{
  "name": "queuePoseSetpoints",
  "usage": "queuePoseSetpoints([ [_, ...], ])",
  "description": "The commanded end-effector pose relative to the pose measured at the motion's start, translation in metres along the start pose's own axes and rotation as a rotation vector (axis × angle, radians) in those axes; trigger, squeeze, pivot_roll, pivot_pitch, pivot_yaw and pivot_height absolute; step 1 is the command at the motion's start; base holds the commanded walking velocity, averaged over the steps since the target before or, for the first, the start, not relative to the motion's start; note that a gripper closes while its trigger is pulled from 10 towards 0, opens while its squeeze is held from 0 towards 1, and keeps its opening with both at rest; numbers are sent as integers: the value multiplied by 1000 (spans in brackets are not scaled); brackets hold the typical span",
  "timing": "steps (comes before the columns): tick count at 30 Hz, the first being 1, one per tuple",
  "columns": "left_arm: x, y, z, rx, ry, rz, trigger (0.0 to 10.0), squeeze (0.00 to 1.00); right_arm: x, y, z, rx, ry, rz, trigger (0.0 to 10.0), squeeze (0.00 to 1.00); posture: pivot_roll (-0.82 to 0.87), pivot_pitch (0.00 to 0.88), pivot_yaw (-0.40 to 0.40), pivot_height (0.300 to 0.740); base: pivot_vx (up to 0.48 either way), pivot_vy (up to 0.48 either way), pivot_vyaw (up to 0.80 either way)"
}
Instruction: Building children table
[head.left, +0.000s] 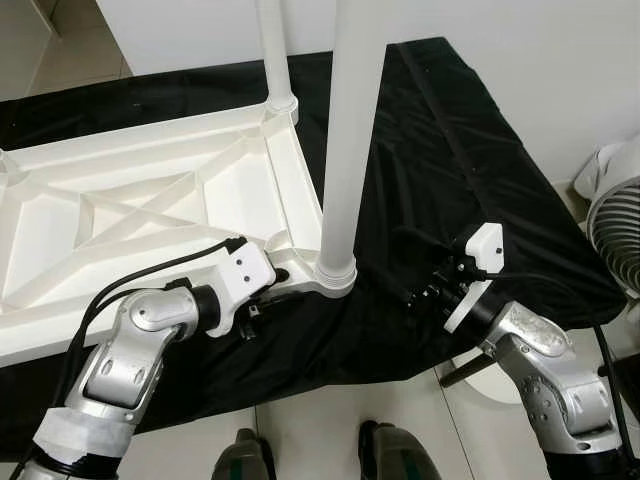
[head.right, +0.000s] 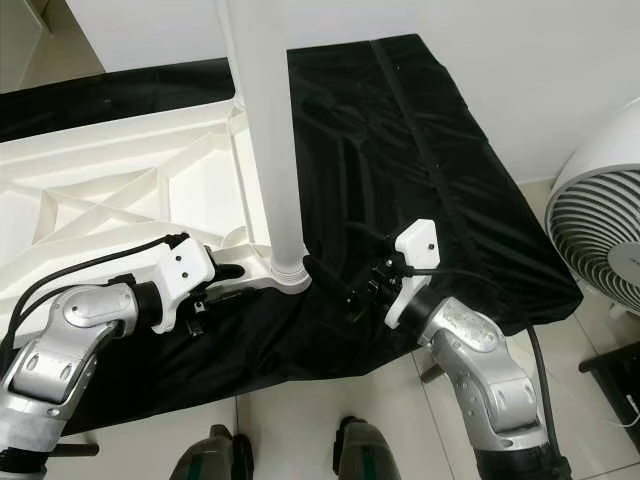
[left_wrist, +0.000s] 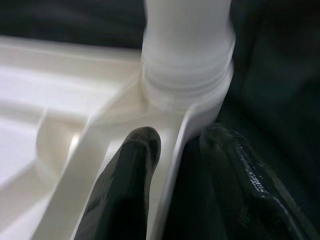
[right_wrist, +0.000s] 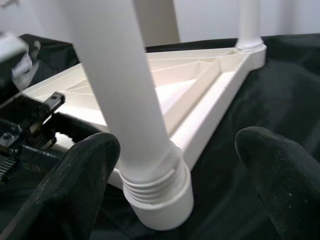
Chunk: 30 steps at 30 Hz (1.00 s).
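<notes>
One black cloth (head.left: 440, 150) covers the whole work surface, draped over its near and right edges, and it is the largest thing in view. On its left half lies a white plastic tabletop (head.left: 130, 215) turned underside up, its ribbed bracing and diagonal struts showing. Two white legs stand upright from the tabletop's right-hand corners: the near leg (head.left: 345, 130) rises from a threaded collar at the near right corner, and the far leg (head.left: 273, 50) stands in the socket at the far right corner.

To the right, beyond the cloth's edge, a white fan (head.right: 600, 225) with a round grille stands on the pale tiled floor (head.right: 290, 420).

The left gripper (left_wrist: 175, 150) is at the tabletop's near right corner, just left of the near leg's collar. Its fingers (left_wrist: 127, 180) straddle the thin white rim of the tabletop, one on the inner side and one on the outer side over the cloth, partly open around the rim.

The right gripper (right_wrist: 177, 160) reaches in from the right, low over the cloth, pointing at the base of the near leg. Its two fingers are spread wide apart, one on each side of the collar, and do not touch it in the wrist view.

At the near edge of the head views, the robot's two feet (head.left: 320, 455) stand on the tiles.
</notes>
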<state>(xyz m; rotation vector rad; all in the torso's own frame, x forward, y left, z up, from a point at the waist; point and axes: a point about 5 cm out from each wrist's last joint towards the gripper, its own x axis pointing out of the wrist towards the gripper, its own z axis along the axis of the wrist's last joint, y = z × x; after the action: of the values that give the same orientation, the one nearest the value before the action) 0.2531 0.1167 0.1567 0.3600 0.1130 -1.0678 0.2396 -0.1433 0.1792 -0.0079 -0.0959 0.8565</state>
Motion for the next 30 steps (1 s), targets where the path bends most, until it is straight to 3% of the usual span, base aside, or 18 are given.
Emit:
queuePoseSetpoints([
  [1, -3, 2, 13, -56, -60, 53, 10000, 0, 5, 2, -3, 11, 11, 51, 10000, 0, -32, 120, 43, 740, 0, 0, 0],
  [5, -2, 2, 19, -72, -86, 53, 10000, 0, 8, 1, -3, 3, 14, 65, 10000, 0, -34, 118, 41, 740, 0, 0, 0],
  [13, -5, -5, 15, -65, -37, 26, 10000, 0, 24, -7, -7, -26, 33, 121, 10000, 0, -32, 124, 39, 740, 0, 0, 0],
  [16, -10, -8, 12, -13, -3, 10, 10000, 0, 30, -10, -8, -30, 31, 127, 10000, 0, -23, 126, 32, 740, 0, 0, 0],
  [20, -14, -9, 10, -11, 17, 8, 10000, 0, 35, -11, -9, -31, 32, 140, 10000, 0, -20, 127, 29, 740, 0, 0, 0],
  [30, -19, -13, 14, -114, -11, 64, 10000, 0, 57, -20, -11, -44, 24, 186, 10000, 0, -5, 123, 13, 740, 0, 0, 0],
])
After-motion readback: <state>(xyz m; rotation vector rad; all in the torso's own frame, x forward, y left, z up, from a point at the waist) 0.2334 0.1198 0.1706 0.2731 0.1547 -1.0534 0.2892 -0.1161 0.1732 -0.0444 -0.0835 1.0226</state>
